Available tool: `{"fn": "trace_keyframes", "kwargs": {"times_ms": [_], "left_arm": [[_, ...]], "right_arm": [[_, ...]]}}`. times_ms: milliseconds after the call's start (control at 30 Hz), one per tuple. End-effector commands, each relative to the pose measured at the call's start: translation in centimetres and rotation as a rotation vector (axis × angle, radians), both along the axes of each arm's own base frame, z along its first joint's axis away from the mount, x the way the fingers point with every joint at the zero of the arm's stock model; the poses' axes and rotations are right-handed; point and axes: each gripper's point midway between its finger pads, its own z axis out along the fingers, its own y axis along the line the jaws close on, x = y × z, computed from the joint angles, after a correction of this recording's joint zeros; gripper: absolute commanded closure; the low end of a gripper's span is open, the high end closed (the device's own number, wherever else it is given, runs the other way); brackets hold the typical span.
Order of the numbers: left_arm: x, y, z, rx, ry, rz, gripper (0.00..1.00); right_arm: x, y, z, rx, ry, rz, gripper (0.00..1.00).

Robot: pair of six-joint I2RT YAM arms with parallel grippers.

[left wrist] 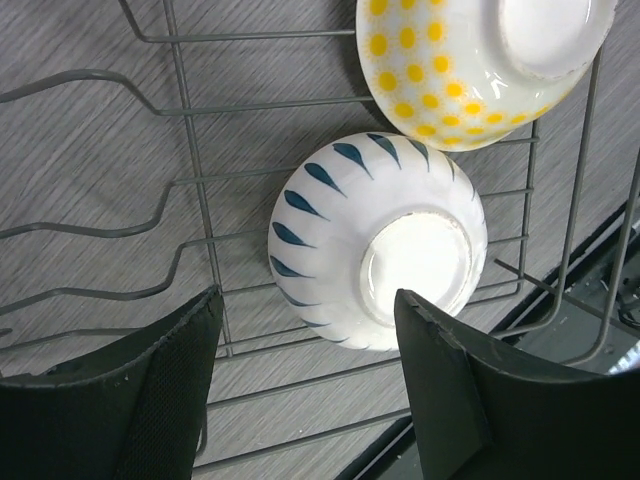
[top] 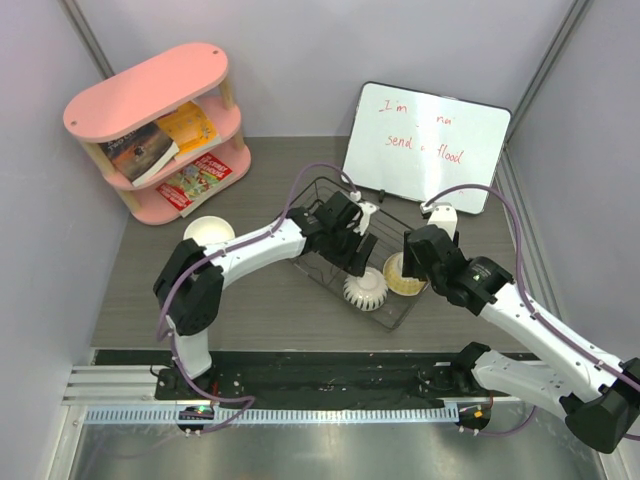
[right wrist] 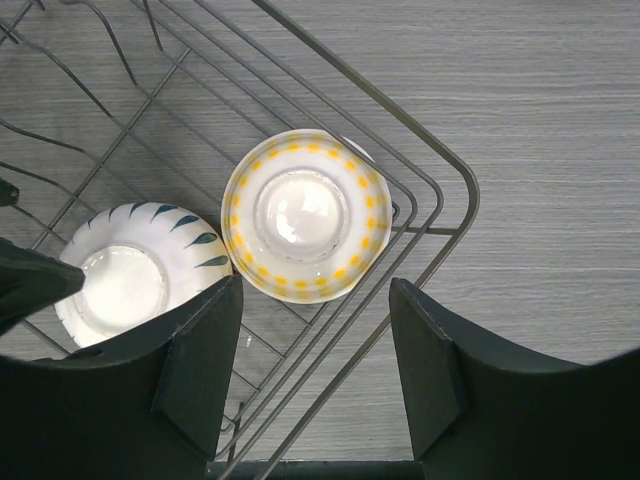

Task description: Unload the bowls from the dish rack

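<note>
At the near corner of the dish rack (top: 392,308), on the right arm's side, two bowls sit upside down and side by side: a white ribbed bowl (left wrist: 378,240) with blue teardrop marks and a yellow dotted bowl (right wrist: 305,215), their rims nearly touching. The rack stands in the middle of the counter (top: 260,300). A cream bowl (top: 209,230) sits on the counter well to the left, near the pink shelf (top: 150,90), so the unloading looks partly done. The left end effector (left wrist: 305,315) hangs over the ribbed bowl with its jaws spread and nothing between them. The right end effector (right wrist: 315,300) hovers over the yellow bowl, likewise released and empty. The step in hand appears to be the approach for a pick, each arm lined up on its own bowl. Next, each would likely have to drop lower, straddle the raised foot ring or the bowl's wall and close. It would then lift straight up, clear of the wires and the neighbouring bowl, before carrying out to the counter.
</note>
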Motion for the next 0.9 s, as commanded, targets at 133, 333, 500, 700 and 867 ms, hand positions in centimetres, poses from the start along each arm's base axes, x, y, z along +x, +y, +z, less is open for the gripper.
{"fn": "trace_keyframes", "kwargs": {"times_ms": [133, 333, 500, 700, 867], "left_arm": [[-2.8, -0.8, -0.9, -0.081, 0.174, -0.117, 0.3], [-3.7, -0.5, -2.3, -0.066, 0.232, -0.108, 0.32], [-3.7, 0.5, -4.3, -0.01, 0.251, -0.052, 0.3], [-3.9, 0.7, -5.8, 0.043, 0.251, -0.02, 0.29], [-3.6, 0.1, -6.3, 0.059, 0.251, -0.003, 0.29]], "right_arm": [[-0.2, -0.3, 0.2, 0.032, -0.02, -0.028, 0.35], [0.0, -0.1, 0.5, 0.04, -0.026, -0.031, 0.35], [0.1, 0.0, 0.5, 0.043, -0.025, -0.029, 0.35], [0.1, 0.3, 0.0, 0.045, -0.009, -0.02, 0.36], [0.2, 0.6, 0.2, 0.054, -0.012, -0.009, 0.36]]}}
